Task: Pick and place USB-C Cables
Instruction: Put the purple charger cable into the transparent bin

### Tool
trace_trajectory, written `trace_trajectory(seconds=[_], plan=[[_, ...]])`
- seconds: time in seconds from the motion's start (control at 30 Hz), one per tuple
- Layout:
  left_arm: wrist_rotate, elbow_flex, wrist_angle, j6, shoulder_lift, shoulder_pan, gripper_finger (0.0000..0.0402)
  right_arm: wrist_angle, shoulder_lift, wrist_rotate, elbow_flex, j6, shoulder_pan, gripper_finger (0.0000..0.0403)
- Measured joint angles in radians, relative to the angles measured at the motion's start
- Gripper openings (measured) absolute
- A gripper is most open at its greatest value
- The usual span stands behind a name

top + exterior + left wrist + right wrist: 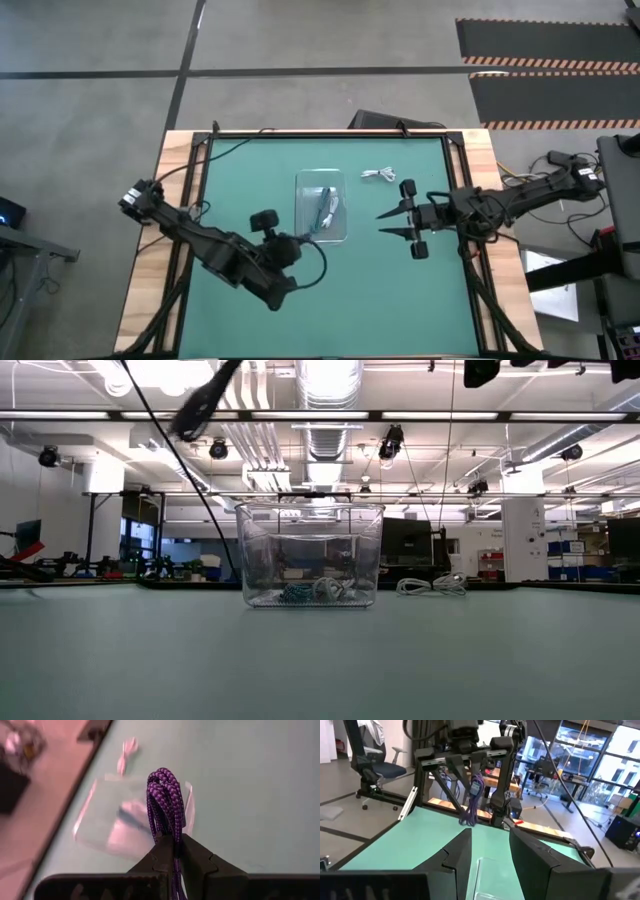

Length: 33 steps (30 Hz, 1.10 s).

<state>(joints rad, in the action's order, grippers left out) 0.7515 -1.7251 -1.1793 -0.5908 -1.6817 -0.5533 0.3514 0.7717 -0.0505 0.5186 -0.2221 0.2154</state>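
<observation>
Purple cable (165,802) hangs pinched in the left gripper (172,845), fingers clenched on it, held up above the green table (400,290) just beside the clear tray (303,184). Inside the tray lie a teal cable (325,207) and a white one (333,208). Another white cable (379,175) sits on the table near the tray. The right gripper (392,223) waits on the tray's other side, fingers spread, holding nothing.

Braided cable bundle (165,800) pinched in the black left tool (173,851): purple with black weave. Clear plastic tray (322,205) ahead of that tool: teal-blue and pale cable coils inside. Bench (400,290): green top, light wood edging. Loose cable (379,175) near the black right tool (385,222): white.
</observation>
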Motion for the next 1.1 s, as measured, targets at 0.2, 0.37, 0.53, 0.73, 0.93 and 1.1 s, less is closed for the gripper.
trace_trajectory(seconds=[0.2,0.37,0.53,0.73,0.93,1.1], plan=[[0.035,0.076,0.286,0.321,0.001,0.0,0.001,0.129,0.1,0.005,0.0,-0.024,0.0,0.0123],[0.038,0.196,0.558,0.535,0.027,0.001,0.0011,0.197,0.17,0.009,0.0,-0.027,0.0,0.0123],[0.032,0.341,0.755,0.619,0.084,0.005,0.0011,0.252,0.235,0.009,-0.001,-0.03,0.0,0.0123],[0.027,0.566,1.15,0.747,0.171,0.013,0.0011,0.39,0.316,0.008,-0.001,-0.053,0.001,0.0123],[0.02,0.746,1.446,0.773,0.24,0.031,0.0011,0.494,0.389,0.008,0.0,-0.044,0.001,0.0123],[0.018,0.851,1.595,0.781,0.275,0.047,0.0011,0.5,0.456,0.007,0.05,-0.039,0.001,0.0123]])
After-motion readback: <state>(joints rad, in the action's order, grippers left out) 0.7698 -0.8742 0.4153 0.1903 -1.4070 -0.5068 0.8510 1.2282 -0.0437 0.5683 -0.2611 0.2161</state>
